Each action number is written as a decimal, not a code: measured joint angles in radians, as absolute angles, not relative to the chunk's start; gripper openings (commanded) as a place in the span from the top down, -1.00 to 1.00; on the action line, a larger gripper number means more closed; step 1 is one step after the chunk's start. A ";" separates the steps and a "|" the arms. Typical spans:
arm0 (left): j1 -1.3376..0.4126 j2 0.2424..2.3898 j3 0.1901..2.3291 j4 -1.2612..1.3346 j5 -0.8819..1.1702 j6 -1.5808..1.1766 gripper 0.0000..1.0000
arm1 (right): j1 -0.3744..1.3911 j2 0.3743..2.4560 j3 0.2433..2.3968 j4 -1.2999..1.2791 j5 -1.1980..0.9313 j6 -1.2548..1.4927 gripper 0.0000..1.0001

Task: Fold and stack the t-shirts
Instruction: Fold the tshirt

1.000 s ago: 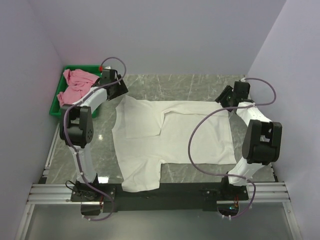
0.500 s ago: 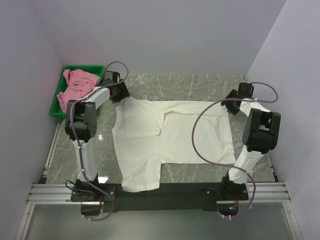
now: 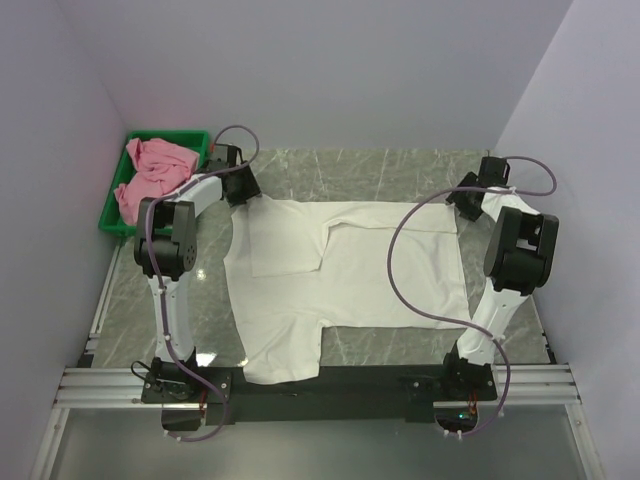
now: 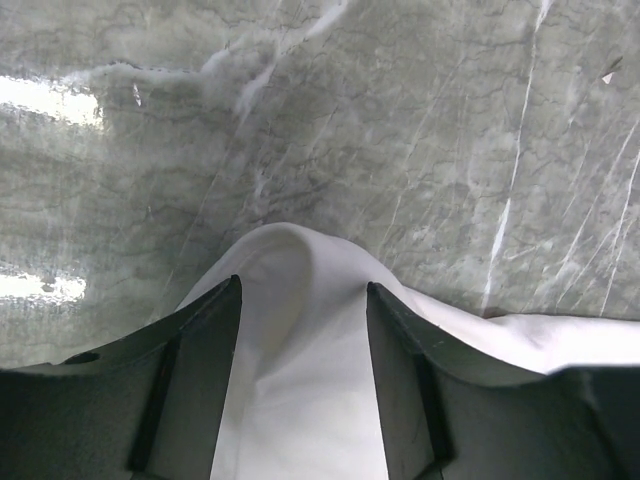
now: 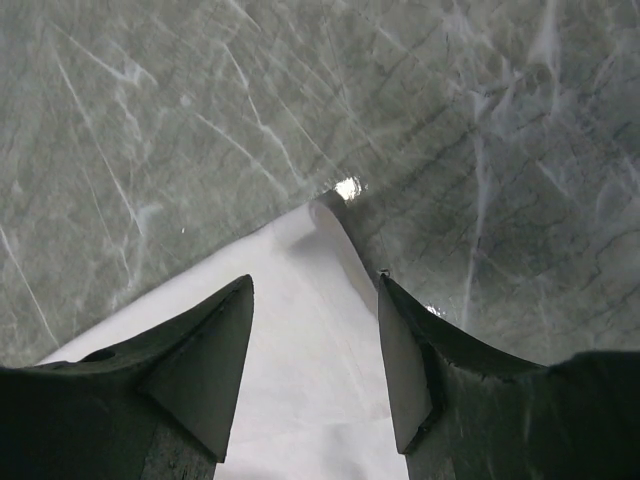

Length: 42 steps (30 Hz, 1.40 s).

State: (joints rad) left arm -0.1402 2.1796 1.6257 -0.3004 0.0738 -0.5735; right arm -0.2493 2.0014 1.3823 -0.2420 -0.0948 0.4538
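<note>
A large white t-shirt lies spread flat on the grey marble table, with no print showing. A pink t-shirt sits crumpled in the green tray at the far left. My left gripper is down at the white shirt's far left corner. In the left wrist view that gripper is open, straddling a raised hump of white cloth. My right gripper is at the far right corner. In the right wrist view it is open, with the corner's rolled edge between its fingers.
Lilac walls close in the table on the left, back and right. The right arm's purple cable loops over the shirt's right half. The arm bases stand on the black rail at the near edge.
My left gripper came down from beside the tray onto the shirt's far left corner, and its jaws narrowed. My right gripper swung outward to the far right corner.
</note>
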 measured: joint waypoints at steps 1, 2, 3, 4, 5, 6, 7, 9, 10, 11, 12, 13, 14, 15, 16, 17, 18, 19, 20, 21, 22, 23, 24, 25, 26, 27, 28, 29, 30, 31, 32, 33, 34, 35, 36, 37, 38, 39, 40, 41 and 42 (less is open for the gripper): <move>-0.140 2.180 1.626 -0.298 0.075 -0.574 -0.14 | -0.250 2.009 1.395 -0.250 -0.095 0.453 -0.19; -0.140 2.180 1.626 -0.296 0.077 -0.575 -0.06 | -0.252 2.017 1.411 -0.262 -0.095 0.451 -0.18; -0.140 2.180 1.626 -0.296 0.079 -0.578 -0.04 | -0.253 2.027 1.427 -0.266 -0.096 0.451 -0.18; -0.140 2.180 1.626 -0.296 0.081 -0.581 -0.01 | -0.253 2.035 1.440 -0.271 -0.097 0.451 -0.18; -0.140 2.180 1.626 -0.296 0.082 -0.582 -0.01 | -0.255 2.043 1.450 -0.276 -0.098 0.451 -0.17; -0.140 2.180 1.626 -0.296 0.083 -0.584 0.01 | -0.255 2.051 1.460 -0.282 -0.099 0.451 -0.17; -0.140 2.180 1.626 -0.296 0.083 -0.585 0.03 | -0.255 2.059 1.468 -0.285 -0.099 0.451 -0.17; -0.140 2.181 1.626 -0.295 0.086 -0.586 0.08 | -0.256 2.076 1.483 -0.297 -0.102 0.451 -0.16; -0.140 2.183 1.627 -0.295 0.087 -0.587 0.10 | -0.256 2.085 1.489 -0.305 -0.106 0.451 -0.16; -0.140 2.185 1.628 -0.294 0.088 -0.587 0.12 | -0.256 2.091 1.494 -0.313 -0.110 0.451 -0.15; -0.140 2.186 1.628 -0.294 0.089 -0.587 0.16 | -0.256 2.101 1.504 -0.322 -0.115 0.451 -0.15; -0.140 2.187 1.628 -0.294 0.090 -0.588 0.18 | -0.256 2.111 1.512 -0.328 -0.120 0.451 -0.15; -0.140 2.189 1.628 -0.294 0.090 -0.588 0.23 | -0.256 2.122 1.523 -0.333 -0.123 0.451 -0.14; -0.140 2.189 1.628 -0.294 0.090 -0.588 0.24 | -0.256 2.127 1.533 -0.336 -0.128 0.451 -0.13; -0.140 2.189 1.628 -0.294 0.090 -0.588 0.32 | -0.257 2.132 1.540 -0.336 -0.133 0.452 -0.11; -0.140 2.189 1.628 -0.293 0.089 -0.587 0.33 | -0.257 2.136 1.545 -0.337 -0.139 0.451 -0.09; -0.140 2.189 1.628 -0.292 0.089 -0.587 0.35 | -0.257 2.140 1.550 -0.339 -0.143 0.452 -0.08; -0.140 2.189 1.628 -0.292 0.089 -0.587 0.35 | -0.257 2.144 1.555 -0.342 -0.146 0.452 -0.05; -0.140 2.190 1.628 -0.292 0.089 -0.587 0.35 | -0.257 2.147 1.559 -0.343 -0.149 0.452 0.01; -0.140 2.191 1.628 -0.292 0.088 -0.587 0.34 | -0.257 2.150 1.565 -0.347 -0.150 0.451 0.03; -0.140 2.191 1.628 -0.292 0.085 -0.587 0.27 | -0.257 2.153 1.570 -0.353 -0.152 0.451 0.06; -0.140 2.191 1.628 -0.292 0.083 -0.585 0.21 | -0.257 2.157 1.577 -0.361 -0.153 0.451 0.08; -0.140 2.191 1.628 -0.293 0.082 -0.585 0.15 | -0.258 2.164 1.586 -0.367 -0.155 0.451 0.09; -0.140 2.191 1.628 -0.292 0.081 -0.585 0.05 | -0.258 2.170 1.595 -0.370 -0.158 0.452 0.09; -0.140 2.191 1.628 -0.292 0.081 -0.584 0.00 | -0.258 2.175 1.603 -0.374 -0.159 0.452 0.09; -0.140 2.191 1.628 -0.292 0.081 -0.586 -0.04 | -0.258 2.179 1.610 -0.375 -0.161 0.452 0.09; -0.140 2.191 1.627 -0.291 0.081 -0.587 -0.07 | -0.258 2.181 1.613 -0.376 -0.162 0.452 0.09; -0.139 2.191 1.627 -0.289 0.081 -0.588 -0.07 | -0.258 2.182 1.616 -0.379 -0.163 0.452 0.10; -0.139 2.191 1.626 -0.286 0.081 -0.591 -0.07 | -0.258 2.183 1.616 -0.379 -0.164 0.452 0.11; -0.139 2.191 1.625 -0.279 0.081 -0.595 -0.05 | -0.258 2.183 1.616 -0.381 -0.166 0.452 0.11; -0.139 2.191 1.625 -0.272 0.081 -0.600 -0.04 | -0.258 2.183 1.617 -0.382 -0.166 0.452 0.12; -0.139 2.191 1.625 -0.267 0.082 -0.607 -0.02 | -0.258 2.183 1.617 -0.382 -0.166 0.451 0.13; -0.138 2.191 1.625 -0.262 0.082 -0.615 0.02 | -0.258 2.183 1.618 -0.383 -0.167 0.451 0.14; -0.138 2.191 1.625 -0.255 0.082 -0.620 0.04 | -0.258 2.184 1.618 -0.383 -0.167 0.451 0.17; -0.138 2.191 1.625 -0.250 0.082 -0.626 0.07 | -0.258 2.185 1.618 -0.383 -0.167 0.451 0.19; -0.138 2.191 1.625 -0.247 0.082 -0.632 0.12 | -0.258 2.185 1.619 -0.384 -0.167 0.451 0.21; -0.138 2.192 1.625 -0.246 0.082 -0.638 0.15 | -0.258 2.189 1.623 -0.386 -0.169 0.451 0.26; -0.138 2.194 1.626 -0.244 0.082 -0.644 0.19 | -0.258 2.194 1.630 -0.389 -0.170 0.451 0.28; -0.138 2.198 1.628 -0.244 0.082 -0.647 0.27 | -0.258 2.198 1.636 -0.390 -0.171 0.451 0.31; -0.138 2.204 1.628 -0.241 0.082 -0.649 0.30 | -0.259 2.202 1.641 -0.390 -0.172 0.451 0.45; -0.138 2.209 1.628 -0.241 0.081 -0.651 0.33 | -0.259 2.205 1.645 -0.390 -0.173 0.448 0.55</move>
